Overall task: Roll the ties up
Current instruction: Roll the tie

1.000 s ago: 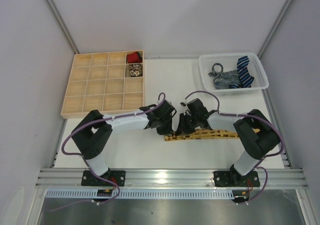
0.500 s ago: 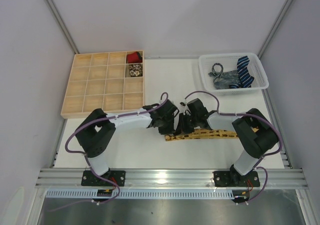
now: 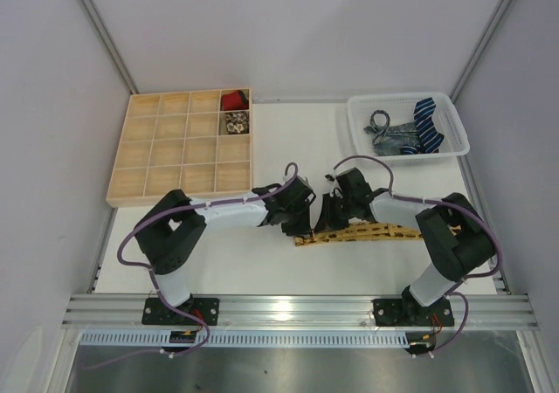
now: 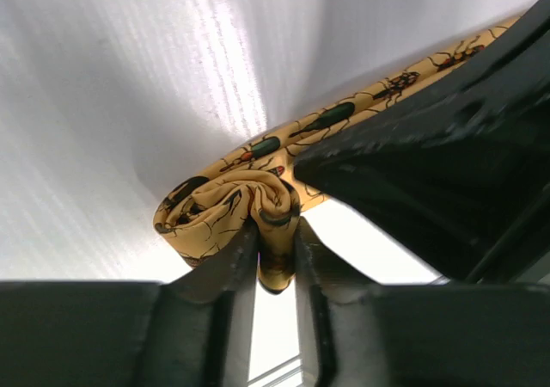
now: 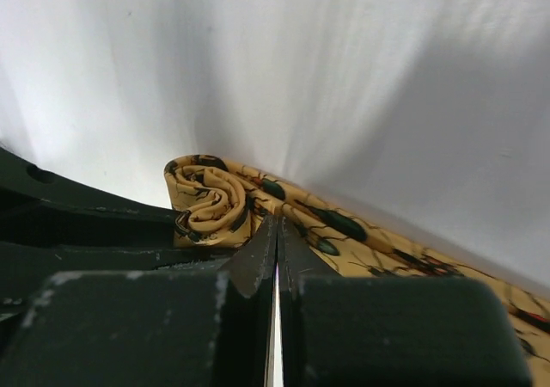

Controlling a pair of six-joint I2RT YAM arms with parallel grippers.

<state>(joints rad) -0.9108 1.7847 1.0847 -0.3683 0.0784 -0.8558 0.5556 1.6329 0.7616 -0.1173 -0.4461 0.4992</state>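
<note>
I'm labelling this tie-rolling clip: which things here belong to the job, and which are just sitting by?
Job: mustard tie, navy striped tie, grey tie, red rolled tie, pale rolled tie.
Sitting by: wooden tray, white basket.

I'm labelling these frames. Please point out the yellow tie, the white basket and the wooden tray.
yellow tie (image 4: 219, 211), left wrist view, its rolled end.
white basket (image 3: 354, 115), top view, its left rim.
wooden tray (image 3: 166, 153), top view, an empty compartment.
</note>
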